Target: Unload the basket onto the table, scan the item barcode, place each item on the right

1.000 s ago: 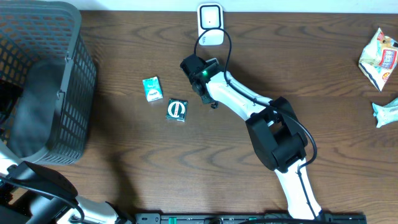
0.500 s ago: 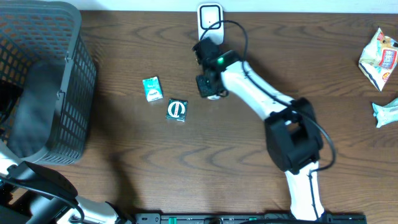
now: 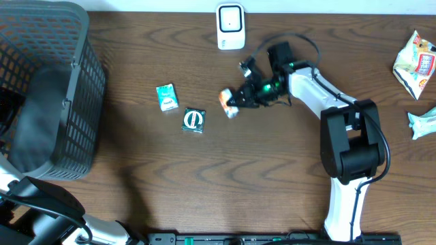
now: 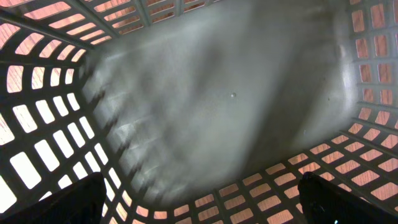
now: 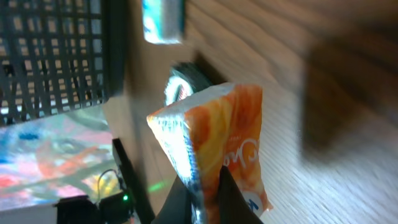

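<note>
Basket (image 3: 68, 102): one, left; left pincer (image 4: 199, 199) spread wide inside it, empty, probably parked clear.
Snack bags (image 3: 415, 64): two, far right.
Scanner (image 3: 231, 27): one, back edge.
Orange packet (image 5: 217, 143): one, pinched at edge by right pincer (image 5: 199, 193), near scanner; faces likely left free for barcode.
Small packs (image 3: 166, 96) on worktop (image 3: 136, 204): two.

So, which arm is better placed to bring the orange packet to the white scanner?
The right one. The right gripper is shut on the orange packet, not far from the scanner. The left gripper hangs open inside the basket, far from both.
</note>
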{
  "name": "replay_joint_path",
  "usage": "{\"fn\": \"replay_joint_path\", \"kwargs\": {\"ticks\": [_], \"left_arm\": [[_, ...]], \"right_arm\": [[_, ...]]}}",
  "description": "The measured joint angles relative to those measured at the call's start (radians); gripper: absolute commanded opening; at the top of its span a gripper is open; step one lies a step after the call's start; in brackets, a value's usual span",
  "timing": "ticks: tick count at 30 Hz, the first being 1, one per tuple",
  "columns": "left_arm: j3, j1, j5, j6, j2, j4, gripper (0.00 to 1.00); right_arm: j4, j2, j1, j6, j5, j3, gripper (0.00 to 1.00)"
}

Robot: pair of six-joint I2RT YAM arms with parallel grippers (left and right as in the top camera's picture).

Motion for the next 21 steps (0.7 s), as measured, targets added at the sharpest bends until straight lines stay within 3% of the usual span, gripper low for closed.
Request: {"fn": "replay_joint_path", "kwargs": {"ticks": [3, 10, 21], "left_arm": [[0.000, 0.000, 0.000, 0.000, 0.000, 0.000, 0.98], [0.000, 0.000, 0.000, 0.000, 0.000, 0.000, 0.98], [0.000, 0.000, 0.000, 0.000, 0.000, 0.000, 0.98]], "right_arm": [[0.016, 0.000, -0.041, 0.034, 0.005, -0.080, 0.08], [-0.077, 0.000, -0.158, 0.052, 0.173, -0.094, 0.28], [-0.370, 0.000, -0.211, 0.056, 0.479, 0.144, 0.27]]}}
